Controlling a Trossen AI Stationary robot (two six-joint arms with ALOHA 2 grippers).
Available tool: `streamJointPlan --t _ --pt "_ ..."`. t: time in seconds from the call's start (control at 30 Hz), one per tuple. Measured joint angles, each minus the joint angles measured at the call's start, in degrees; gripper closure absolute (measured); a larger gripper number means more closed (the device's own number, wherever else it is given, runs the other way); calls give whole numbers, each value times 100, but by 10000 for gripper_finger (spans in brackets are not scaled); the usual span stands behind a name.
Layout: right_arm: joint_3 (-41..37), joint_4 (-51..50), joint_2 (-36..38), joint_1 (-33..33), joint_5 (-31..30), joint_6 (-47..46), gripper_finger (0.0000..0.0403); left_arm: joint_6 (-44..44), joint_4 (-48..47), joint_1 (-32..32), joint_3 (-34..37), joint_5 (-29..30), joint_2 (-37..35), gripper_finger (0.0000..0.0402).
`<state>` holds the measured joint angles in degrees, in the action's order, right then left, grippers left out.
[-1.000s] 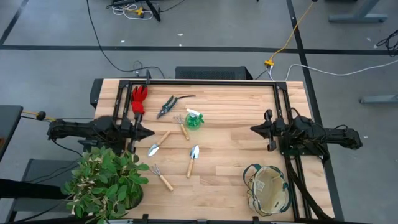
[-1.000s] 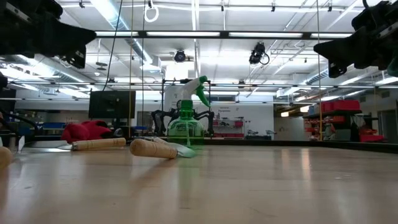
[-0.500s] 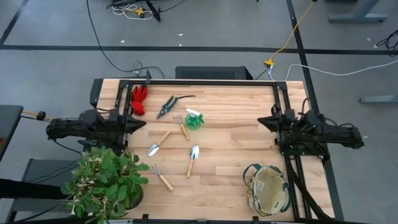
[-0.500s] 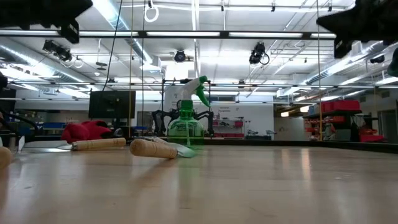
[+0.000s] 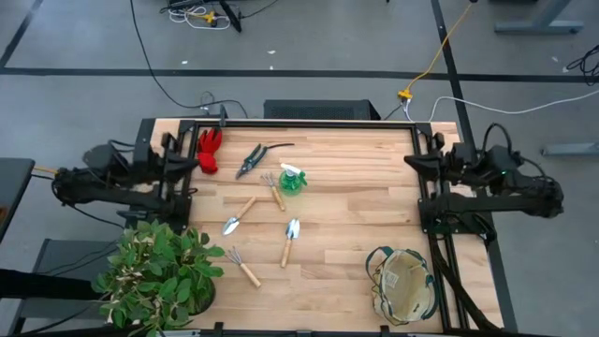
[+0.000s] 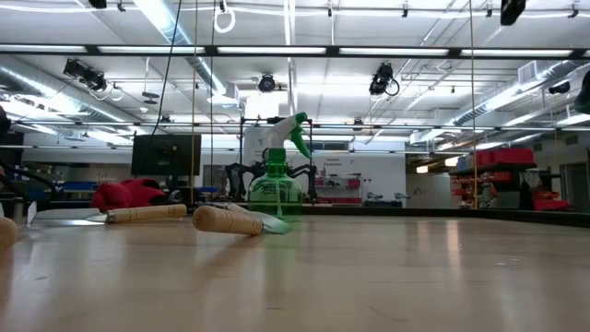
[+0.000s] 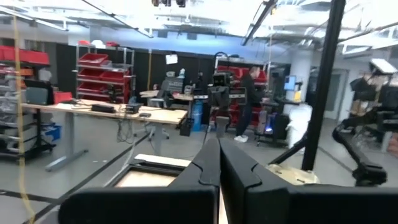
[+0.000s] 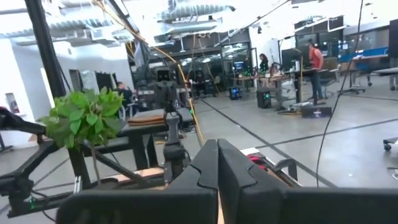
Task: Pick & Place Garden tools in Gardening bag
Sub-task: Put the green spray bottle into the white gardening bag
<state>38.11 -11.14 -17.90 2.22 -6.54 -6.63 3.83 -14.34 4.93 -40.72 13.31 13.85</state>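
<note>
The garden tools lie on the wooden table: red gloves (image 5: 208, 150), dark pruning shears (image 5: 253, 157), a green-and-white spray bottle (image 5: 293, 180), two silver trowels (image 5: 238, 216) (image 5: 290, 240) and two small rakes (image 5: 273, 191) (image 5: 241, 266). The beige gardening bag (image 5: 402, 285) stands open at the near right corner. My left gripper (image 5: 193, 160) is shut and empty, high over the table's left edge. My right gripper (image 5: 410, 161) is shut and empty, high over the right edge. Both wrist views look level into the room past closed fingers (image 7: 219, 158) (image 8: 217, 158).
A leafy potted plant (image 5: 155, 273) stands at the near left corner. A dark frame (image 5: 309, 123) runs around the table's back and sides. In the low view the spray bottle (image 6: 277, 181) shows near the middle, gloves (image 6: 125, 194) and wooden handles (image 6: 227, 219) at the left.
Both grippers have risen and drawn back, the left toward the table's left edge and the right toward its right edge, tipping up to level. They have left the top of the low view. The tools and the bag have stayed where they were.
</note>
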Motion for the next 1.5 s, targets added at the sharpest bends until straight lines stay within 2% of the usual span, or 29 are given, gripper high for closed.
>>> streamJointPlan --t 0.33,0.5,0.7,0.97,1.17,1.5 --pt "1521 -357 -1110 -1 -53 84 403 -38 -1141 2 -2295 3 1446 400" --pt "2116 -537 -1552 -2 -49 104 403 -52 -1439 2 -2940 -124 1869 400" --pt "2446 -526 -1917 -2 -44 60 403 -8 -1454 2 -3127 -265 2026 400" --pt "2461 -534 -2133 -2 -36 183 403 50 -1726 2 -3132 -248 2055 400" --pt "2461 -556 -2231 -2 -38 555 403 47 -1843 2 -3131 -6 2187 400" --pt "2461 -699 -2349 -2 -52 606 403 311 -2068 2 -3129 279 2592 400"
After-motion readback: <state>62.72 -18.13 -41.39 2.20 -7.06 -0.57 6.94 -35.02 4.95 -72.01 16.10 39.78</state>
